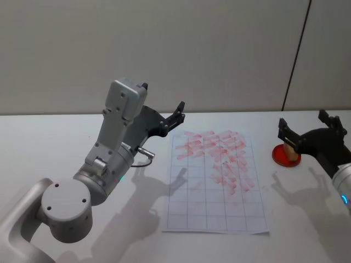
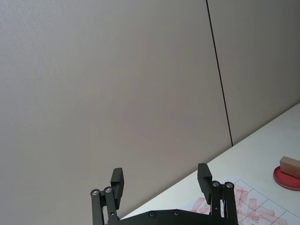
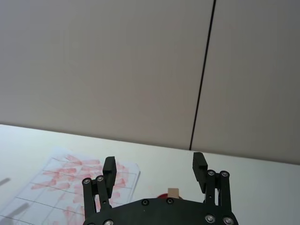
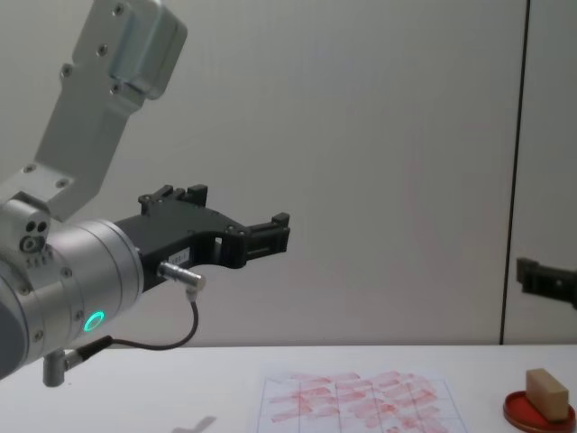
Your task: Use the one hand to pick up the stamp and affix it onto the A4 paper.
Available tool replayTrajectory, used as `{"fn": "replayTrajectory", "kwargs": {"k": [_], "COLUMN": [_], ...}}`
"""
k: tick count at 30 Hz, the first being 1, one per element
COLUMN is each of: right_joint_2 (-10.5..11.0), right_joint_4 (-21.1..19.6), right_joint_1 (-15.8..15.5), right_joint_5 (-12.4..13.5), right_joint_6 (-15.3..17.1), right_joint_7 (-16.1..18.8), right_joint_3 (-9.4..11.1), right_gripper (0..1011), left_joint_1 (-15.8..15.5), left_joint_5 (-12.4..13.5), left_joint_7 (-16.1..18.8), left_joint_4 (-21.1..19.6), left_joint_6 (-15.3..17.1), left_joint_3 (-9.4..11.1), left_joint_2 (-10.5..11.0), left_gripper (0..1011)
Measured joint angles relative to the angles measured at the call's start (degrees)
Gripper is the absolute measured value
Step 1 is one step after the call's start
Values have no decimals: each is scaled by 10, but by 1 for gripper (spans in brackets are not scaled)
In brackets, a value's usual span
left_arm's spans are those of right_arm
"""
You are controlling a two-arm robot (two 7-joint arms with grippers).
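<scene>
Head: right hand [image 1: 304, 125] wide open, hovering over red dish [image 1: 278, 155] right of A4 paper [image 1: 216, 186]; stamp [image 1: 293, 159] in dish, just under it
Left wrist: left hand [image 2: 161, 180] wide open, raised by paper's far left corner, well apart from stamp [image 2: 289, 166]
Right wrist: stamp [image 3: 174, 192] ahead, within right hand's [image 3: 154, 169] open span
Chest: stamp [image 4: 547, 392] alone in dish [image 4: 532, 413], long axis unclear

No legible txt: red marks [image 1: 222, 156] on the A4 paper [image 1: 208, 216] are smudged, w/ no readable letters or nos.
</scene>
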Motion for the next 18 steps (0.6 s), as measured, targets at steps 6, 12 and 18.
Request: {"fn": "replayTrajectory", "kwargs": {"k": [6,12,18], "right_joint_2": [-3,-7,-13], "right_joint_4": [17,43,75], "right_joint_1": [9,23,40], "right_joint_5": [-5,-11,-17], "right_joint_6": [29,51,68], "right_joint_7": [-12,-16,-16], "right_joint_3": [4,7,9], "right_gripper": [1001,1001,1001], "left_joint_1": [0,0,0], "left_joint_5": [0,0,0], "left_joint_7": [0,0,0], "left_joint_4": [0,0,0], "left_joint_6": [0,0,0], "left_joint_3": [0,0,0], "left_joint_2": [0,0,0], "left_gripper": [1001,1001,1001]}}
